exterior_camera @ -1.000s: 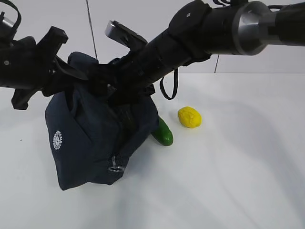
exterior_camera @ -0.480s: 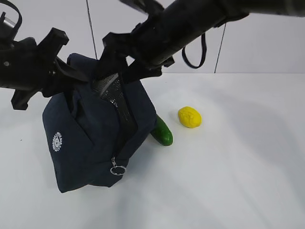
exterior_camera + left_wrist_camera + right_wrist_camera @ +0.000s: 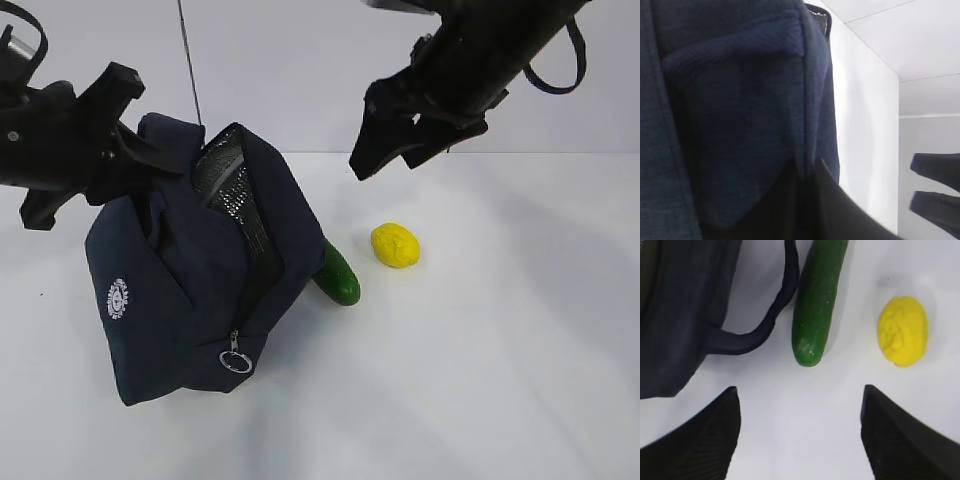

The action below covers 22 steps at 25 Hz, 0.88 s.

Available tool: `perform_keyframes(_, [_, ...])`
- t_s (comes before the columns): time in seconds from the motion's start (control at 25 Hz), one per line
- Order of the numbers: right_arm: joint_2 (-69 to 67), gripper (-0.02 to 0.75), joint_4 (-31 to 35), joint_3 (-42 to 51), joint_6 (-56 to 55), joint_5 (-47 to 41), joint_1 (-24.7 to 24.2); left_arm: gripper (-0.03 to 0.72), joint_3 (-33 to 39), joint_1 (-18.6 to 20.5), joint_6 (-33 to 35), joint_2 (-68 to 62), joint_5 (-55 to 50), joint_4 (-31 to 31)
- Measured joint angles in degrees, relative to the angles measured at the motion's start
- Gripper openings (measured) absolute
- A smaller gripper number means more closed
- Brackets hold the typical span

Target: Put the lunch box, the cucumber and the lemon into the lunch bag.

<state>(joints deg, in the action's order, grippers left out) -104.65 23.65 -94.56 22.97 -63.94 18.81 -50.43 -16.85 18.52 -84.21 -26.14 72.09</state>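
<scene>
The navy lunch bag (image 3: pixel 190 290) stands at the left with its top open, showing a silver lining (image 3: pixel 232 190). My left gripper (image 3: pixel 150 165) is shut on the bag's upper rim; the left wrist view shows the fabric (image 3: pixel 740 100) pinched between its dark jaws (image 3: pixel 805 200). The cucumber (image 3: pixel 340 277) lies against the bag's right side. The lemon (image 3: pixel 395 245) lies just right of it. My right gripper (image 3: pixel 385 160) is open and empty in the air above both. In the right wrist view, the cucumber (image 3: pixel 817 305) and lemon (image 3: pixel 902 330) lie ahead of its spread jaws (image 3: pixel 800 390). The lunch box is out of view.
A bag handle (image 3: pixel 765 325) lies on the white table beside the cucumber. The silver zipper ring (image 3: pixel 235 360) hangs at the bag's front. White table surface (image 3: pixel 480 380) stretches to the right and front. A white wall stands behind.
My right arm has pulled up out of the bag's opening and moved right, now open above the cucumber and lemon. The bag's mouth now shows open. The left gripper has kept its hold.
</scene>
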Motion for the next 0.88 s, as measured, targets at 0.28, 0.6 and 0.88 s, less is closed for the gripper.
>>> perform_keyframes(0.28, [-0.12, 0.579, -2.38, 8.77, 1.79, 10.45, 0.0, 0.008, 0.0, 0.65, 0.0, 0.0, 0.04, -0.88])
perform_keyframes(0.6, [-6.72, 0.579, 1.29, 9.25, 6.36, 19.21, 0.0, 0.008, 0.0, 1.04, 0.0, 0.0, 0.04, -3.38])
perform_keyframes(0.88, [-12.32, 0.579, 7.89, 7.57, 11.66, 21.77, 0.0, 0.008, 0.0, 1.04, 0.0, 0.0, -0.07, -7.69])
